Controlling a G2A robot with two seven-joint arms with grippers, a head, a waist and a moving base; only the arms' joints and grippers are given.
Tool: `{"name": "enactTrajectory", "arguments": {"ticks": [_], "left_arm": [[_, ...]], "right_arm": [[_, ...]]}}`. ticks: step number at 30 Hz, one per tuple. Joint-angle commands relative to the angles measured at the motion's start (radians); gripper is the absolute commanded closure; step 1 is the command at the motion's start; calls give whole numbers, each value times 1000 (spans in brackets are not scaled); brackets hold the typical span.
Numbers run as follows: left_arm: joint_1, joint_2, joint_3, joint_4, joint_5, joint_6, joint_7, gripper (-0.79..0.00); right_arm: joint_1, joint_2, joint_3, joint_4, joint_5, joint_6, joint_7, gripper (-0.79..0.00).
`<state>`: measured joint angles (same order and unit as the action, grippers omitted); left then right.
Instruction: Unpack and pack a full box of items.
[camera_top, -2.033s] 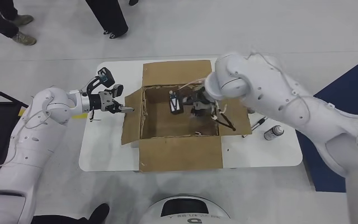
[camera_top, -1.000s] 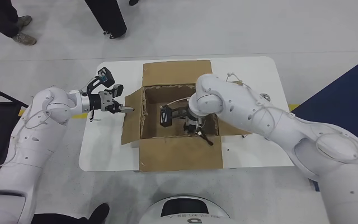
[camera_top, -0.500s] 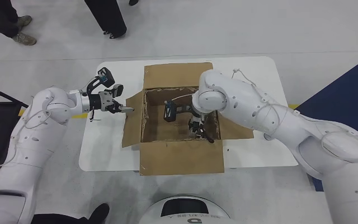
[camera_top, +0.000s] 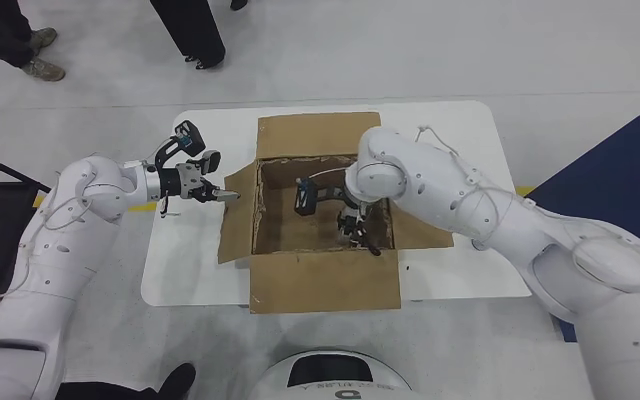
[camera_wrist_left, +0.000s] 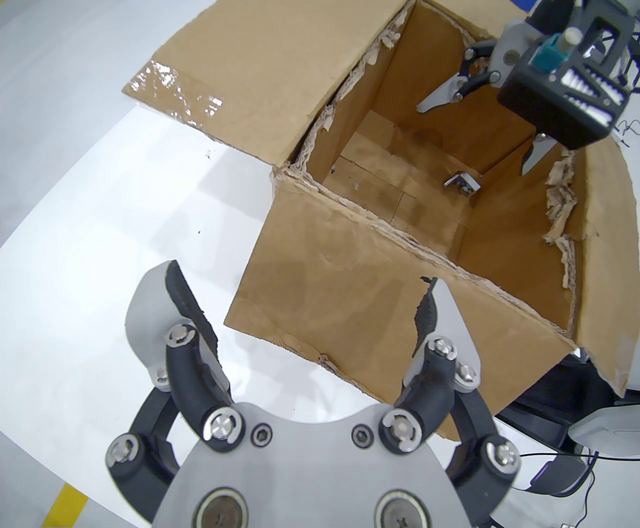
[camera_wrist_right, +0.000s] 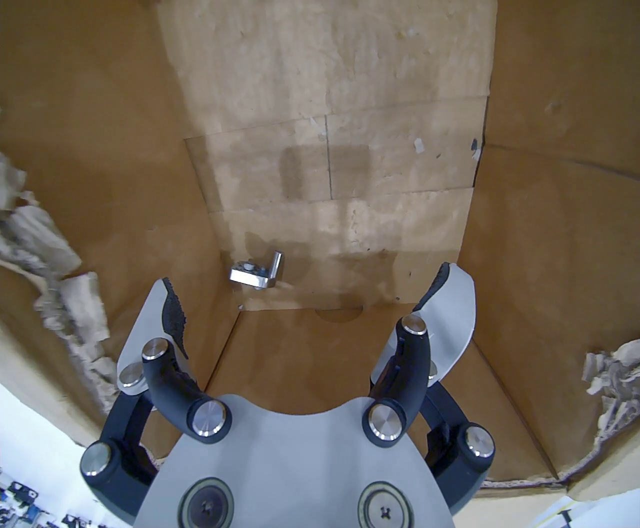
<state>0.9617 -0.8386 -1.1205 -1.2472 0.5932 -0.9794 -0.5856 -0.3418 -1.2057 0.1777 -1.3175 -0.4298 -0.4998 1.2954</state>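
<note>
Surface: white table (camera_top: 190, 270) with rounded corners, standing on a pale grey floor.
Box: open cardboard box (camera_top: 322, 279) in the middle of the table, four flaps folded outward, torn and ragged along the inner rim.
Item inside: small metal bracket (camera_wrist_right: 256, 272) lying on the box floor, tucked into a corner close against a side wall.
Left gripper: (camera_wrist_left: 302, 290) outside the box, hovering over the table just beside the left flap and pointed toward it; jaws spread wide, pads bare.
Right gripper: (camera_wrist_right: 306, 290) lowered into the box opening near the right wall, above the bracket and well apart from it; jaws spread wide, pads bare.
Right arm: bent over the far right corner of the box, crossing above the right flap.
Box floor: brown cardboard with seams and darker rectangular patches.
</note>
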Motion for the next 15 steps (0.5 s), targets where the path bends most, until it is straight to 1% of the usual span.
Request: {"name": "enactTrajectory", "arguments": {"ticks": [1, 10, 11, 12, 13, 14, 15], "left_arm": [[0, 0, 0, 0, 0, 0, 0, -785], [0, 0, 0, 0, 0, 0, 0, -785], [0, 0, 0, 0, 0, 0, 0, -785], [0, 0, 0, 0, 0, 0, 0, -785], [0, 0, 0, 0, 0, 0, 0, -785], [0, 0, 0, 0, 0, 0, 0, -785], [0, 0, 0, 0, 0, 0, 0, -785]], "right_arm": [[-4, -4, -3, 10, 3, -7, 15, -785], [-53, -24, -8, 30, -51, 12, 37, -785], [-58, -26, -8, 41, -53, 11, 36, -770], [-62, -28, -8, 53, -50, 12, 37, -705], [-64, -30, -8, 66, -48, 17, 42, -573], [-66, -33, -8, 72, -47, 20, 45, -536], [-70, -37, -8, 78, -45, 23, 48, -554]]}}
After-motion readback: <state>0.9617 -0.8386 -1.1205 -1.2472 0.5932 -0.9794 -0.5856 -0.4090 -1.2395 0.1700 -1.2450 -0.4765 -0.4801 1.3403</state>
